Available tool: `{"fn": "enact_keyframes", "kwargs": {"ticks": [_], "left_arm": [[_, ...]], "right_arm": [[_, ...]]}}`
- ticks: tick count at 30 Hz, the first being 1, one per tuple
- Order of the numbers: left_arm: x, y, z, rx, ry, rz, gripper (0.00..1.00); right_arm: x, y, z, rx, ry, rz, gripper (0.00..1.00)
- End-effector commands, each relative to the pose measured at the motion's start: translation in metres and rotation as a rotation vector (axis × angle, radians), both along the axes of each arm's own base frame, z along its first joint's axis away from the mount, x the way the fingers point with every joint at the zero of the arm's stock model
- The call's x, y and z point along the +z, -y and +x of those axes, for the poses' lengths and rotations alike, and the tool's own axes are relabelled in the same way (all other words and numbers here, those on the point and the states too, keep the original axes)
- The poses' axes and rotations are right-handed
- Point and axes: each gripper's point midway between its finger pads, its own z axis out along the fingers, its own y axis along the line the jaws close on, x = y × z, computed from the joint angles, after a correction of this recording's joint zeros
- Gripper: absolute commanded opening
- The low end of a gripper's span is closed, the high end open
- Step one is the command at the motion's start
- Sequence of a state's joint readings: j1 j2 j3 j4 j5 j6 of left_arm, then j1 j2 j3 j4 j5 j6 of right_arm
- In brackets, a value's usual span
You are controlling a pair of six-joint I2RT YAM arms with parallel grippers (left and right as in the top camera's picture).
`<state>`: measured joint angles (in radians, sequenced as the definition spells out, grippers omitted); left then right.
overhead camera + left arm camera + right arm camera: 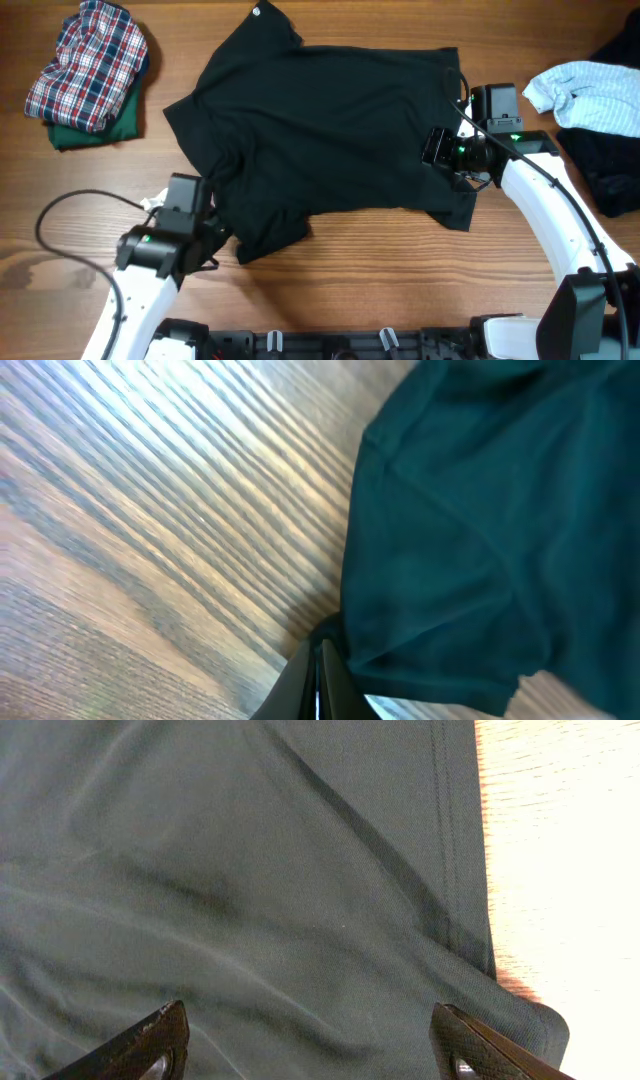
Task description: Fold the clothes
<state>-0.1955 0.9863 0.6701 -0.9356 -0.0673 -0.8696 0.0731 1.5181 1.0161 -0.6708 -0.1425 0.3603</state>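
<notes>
Slippage is the main risk here. The left gripper [320,652] seems to have nothing between its tips; if it takes only the very edge of the black short-sleeved T-shirt [330,130], a quick pull could draw the thin fabric out and let the corner drop back in a heap. The near left part of the shirt is already rumpled and doubled on itself. Lifted by one point, that bunch would likely be dragged along, giving a crooked, creased fold. A long sweep across the wooden table [380,285] could also shift the whole shirt, since nothing pins its right side down.

The left gripper's jaws are pressed fully together above the shirt's near left corner. In its wrist view the dark cloth lies below the fingertips [334,672], so it appears to be hovering over the hem, holding nothing. The right gripper [308,1020] has its jaws spread wide, grasping nothing, and is poised over the shirt's right side just inside the stitched hem. Whether its tips touch the cloth cannot be told.

The shirt lies spread across the middle of the table. A plaid shirt [90,55] on a green garment [95,130] sits at far left. A light blue garment [590,95] and a dark garment [620,170] lie at the right edge.
</notes>
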Motion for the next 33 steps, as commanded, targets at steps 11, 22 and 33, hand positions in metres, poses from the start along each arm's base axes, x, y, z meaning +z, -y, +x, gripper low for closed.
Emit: {"fn": "enact_keyframes", "kwargs": {"ticks": [11,22,33], "left_arm": [[-0.034,0.009,0.010,-0.115,-0.121,-0.001,0.60],[-0.074,0.027,0.026,-0.198,-0.195,-0.062,0.41],[-0.076,0.045,0.025,-0.251,-0.202,-0.108,0.39]], "right_arm": [[0.004,-0.001,-0.001,0.021,0.019,0.008,0.78],[0.004,-0.001,0.000,0.021,0.020,0.008,0.78],[0.006,-0.002,0.003,0.020,0.037,0.009,0.79]]}}
